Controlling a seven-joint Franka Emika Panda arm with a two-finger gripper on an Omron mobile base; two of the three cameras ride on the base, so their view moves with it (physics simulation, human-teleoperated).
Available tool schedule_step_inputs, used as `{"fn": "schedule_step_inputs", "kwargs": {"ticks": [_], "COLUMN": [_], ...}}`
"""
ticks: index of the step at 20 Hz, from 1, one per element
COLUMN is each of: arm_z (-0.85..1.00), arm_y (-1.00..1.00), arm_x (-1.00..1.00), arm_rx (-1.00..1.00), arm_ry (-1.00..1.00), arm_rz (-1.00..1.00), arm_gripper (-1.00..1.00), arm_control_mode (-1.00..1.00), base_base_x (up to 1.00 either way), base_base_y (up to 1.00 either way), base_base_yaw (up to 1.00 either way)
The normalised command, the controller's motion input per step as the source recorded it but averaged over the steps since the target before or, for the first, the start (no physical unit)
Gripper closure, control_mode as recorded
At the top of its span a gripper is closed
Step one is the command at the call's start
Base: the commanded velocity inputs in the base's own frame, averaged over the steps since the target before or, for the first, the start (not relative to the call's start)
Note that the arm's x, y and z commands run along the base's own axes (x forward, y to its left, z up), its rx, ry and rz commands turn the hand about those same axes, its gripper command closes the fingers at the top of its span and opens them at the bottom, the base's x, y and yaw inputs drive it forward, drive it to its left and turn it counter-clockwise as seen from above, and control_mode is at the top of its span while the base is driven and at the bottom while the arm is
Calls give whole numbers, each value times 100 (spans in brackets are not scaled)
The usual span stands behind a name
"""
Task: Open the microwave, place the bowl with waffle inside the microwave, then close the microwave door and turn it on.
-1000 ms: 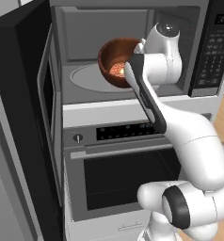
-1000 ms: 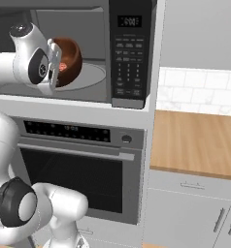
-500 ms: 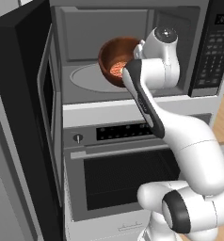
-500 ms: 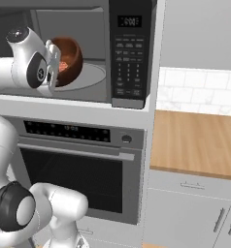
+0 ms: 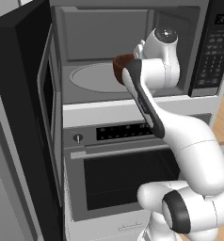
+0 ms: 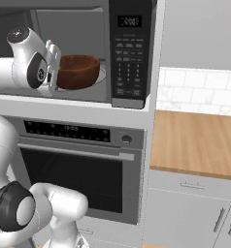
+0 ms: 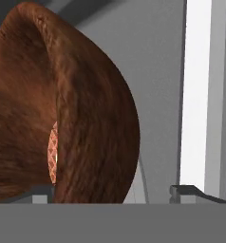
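The microwave (image 5: pixel 104 37) stands open, and the microwave door (image 5: pixel 20 99) is swung out to the left. The reddish-brown bowl (image 6: pixel 77 71) sits upright on the round turntable (image 5: pixel 90 77) inside the grey cavity. In the hand view the bowl's wall (image 7: pixel 86 118) stands close between my fingertips (image 7: pixel 186 191), and the orange waffle (image 7: pixel 52 152) shows inside it. My gripper (image 6: pixel 53 67) is at the bowl's near left rim. It is open, with the right finger clear of the wood. The dark keypad panel (image 6: pixel 127 53) is to the right.
Below the microwave is a silver oven (image 5: pixel 128 179) with a horizontal handle (image 5: pixel 132 150) and two knobs (image 5: pixel 77 138). A wooden counter (image 6: pixel 195 140) over grey drawers (image 6: pixel 195 203) lies to the right. The open door stands close on the arm's left.
The bowl was tilted and lifted in the shut gripper. It now rests level on the turntable, and the jaws have spread apart.
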Motion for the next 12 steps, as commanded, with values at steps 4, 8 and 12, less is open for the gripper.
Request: {"fn": "schedule_step_inputs", "kwargs": {"ticks": [4,8,12], "arm_z": [0,4,2], "arm_y": [0,0,-4], "arm_x": [-4,0,4], "arm_rx": [0,0,0], "arm_ry": [-3,-4,0], "arm_rz": [0,0,0], "arm_gripper": [-100,-100,-100], "arm_control_mode": [-100,-100,-100], "base_base_x": [0,0,0], "base_base_y": [0,0,0], "base_base_yaw": [0,0,0]}}
